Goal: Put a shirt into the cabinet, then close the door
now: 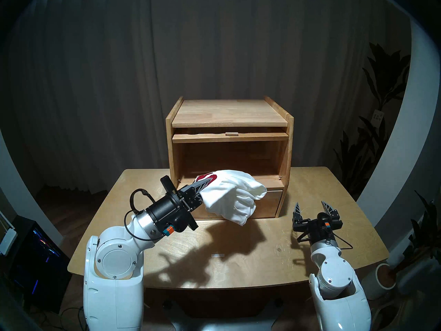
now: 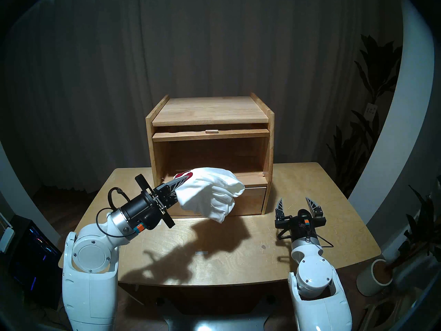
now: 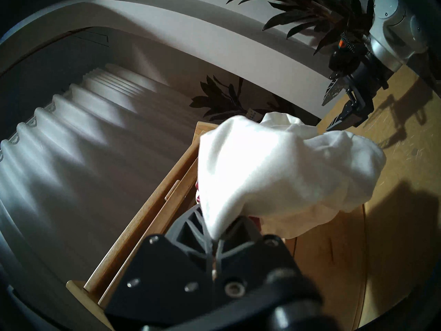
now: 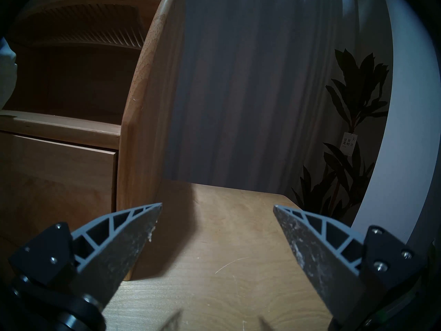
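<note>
Shirt (image 1: pixel 235 196) hangs bunched in the air from the left gripper (image 1: pixel 207 180), whose fingers are pinched tight on the white cloth near a patch of dark-red print. The bundle sits in front of the lower middle part of the cabinet (image 1: pixel 228 113), level with the floor edge of the big compartment, and droops down across the drawer (image 1: pixel 267 204) front. It is clear of the table (image 1: pixel 334 187) and throws a wide shadow on the wood below. Whether any of the cloth has crossed into the compartment I cannot tell from here.

The door (image 1: pixel 230 137) is swung up and lies flat just under the cabinet's top, its thin edge toward us with the small peg knob (image 1: pixel 231 133) in the middle. From the right wrist view the ribbed window shows on its underside. The compartment beneath stands open and dark.

The right gripper (image 1: pixel 313 207) waits low over the table, just right of the cabinet's front corner, pointing forward with its two fingers spread wide and nothing between them. A potted plant (image 1: pixel 381 89) stands by the curtain at far right.
</note>
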